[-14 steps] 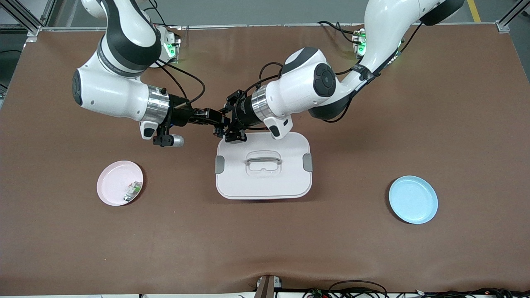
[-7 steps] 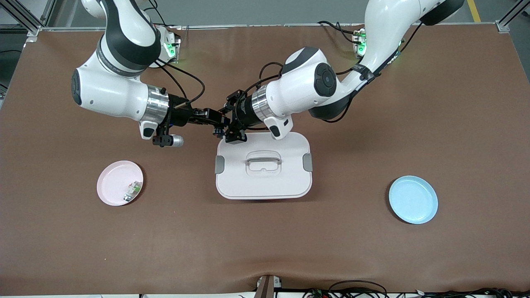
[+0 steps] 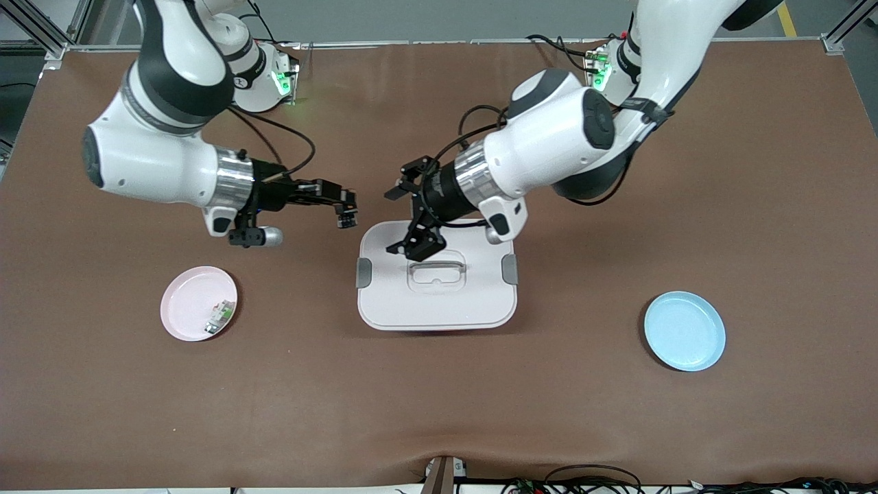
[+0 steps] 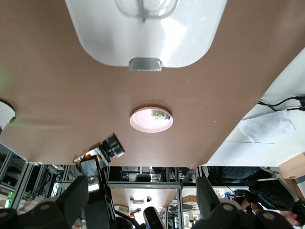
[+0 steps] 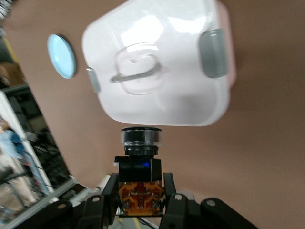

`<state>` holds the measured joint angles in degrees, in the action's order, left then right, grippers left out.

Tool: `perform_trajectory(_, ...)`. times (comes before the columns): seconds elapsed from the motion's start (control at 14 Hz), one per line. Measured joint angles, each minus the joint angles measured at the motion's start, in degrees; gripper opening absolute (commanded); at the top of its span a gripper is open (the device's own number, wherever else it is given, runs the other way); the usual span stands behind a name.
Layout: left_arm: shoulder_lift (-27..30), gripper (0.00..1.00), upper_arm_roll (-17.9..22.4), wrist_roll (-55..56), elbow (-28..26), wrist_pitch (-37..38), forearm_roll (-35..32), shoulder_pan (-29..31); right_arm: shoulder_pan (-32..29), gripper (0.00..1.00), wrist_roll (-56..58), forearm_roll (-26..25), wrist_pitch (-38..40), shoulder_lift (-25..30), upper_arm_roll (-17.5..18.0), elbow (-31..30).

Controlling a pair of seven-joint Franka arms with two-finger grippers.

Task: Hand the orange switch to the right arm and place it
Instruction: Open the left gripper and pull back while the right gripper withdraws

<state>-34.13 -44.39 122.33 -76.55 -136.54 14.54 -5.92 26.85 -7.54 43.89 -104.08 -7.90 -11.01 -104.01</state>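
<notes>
The arms have parted: left gripper (image 3: 409, 222) gapes over the white box (image 3: 473, 302), and I'll carry the orange switch (image 5: 140, 195), clamped in the right gripper (image 3: 347, 218), steadily beside that box.

L gripper (image 3: 410, 218) fingers spread wide, arm angled down. R gripper (image 3: 345, 214) partly closed, wrist level; the two well apart.

I see the table (image 3: 439, 398), covered in brown matting, bearing 3 items. The white lidded container (image 3: 436, 281) sits mid-table; the pink plate (image 3: 192, 309) lies toward the right arm's end, and the blue plate (image 3: 684, 331) toward the left arm's end, slightly nearer the front camera.
</notes>
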Motion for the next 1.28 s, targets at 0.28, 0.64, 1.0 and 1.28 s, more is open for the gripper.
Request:
perform_trajectory(0.28, 1.4, 1.0, -0.04, -5.87, 0.0, 4.54, 0.0, 7.06, -5.99, 0.07, 16.58, -15.85, 4.83, 0.08, -0.27, 0.71)
perform_trajectory(0.64, 1.48, 1.0, -0.03, -19.28, 0.0, 12.08, -0.18, 13.72, -12.31, 0.02, 35.16, -27.63, 4.38, 0.02, -0.42, 0.69)
perform_trajectory(1.0, 2.83, 1.0, -0.02, -32.99, -0.02, 23.39, -8.36, 19.52, -14.24, 0.01, 46.7, -36.48, -1.91, -0.6, -0.44, 0.47)
perform_trajectory(1.28, 2.88, 1.0, 0.14, -46.01, -0.12, 31.04, -14.83, 24.18, -17.55, 0.0, 60.77, -37.47, -10.2, -3.81, -0.45, -0.15)
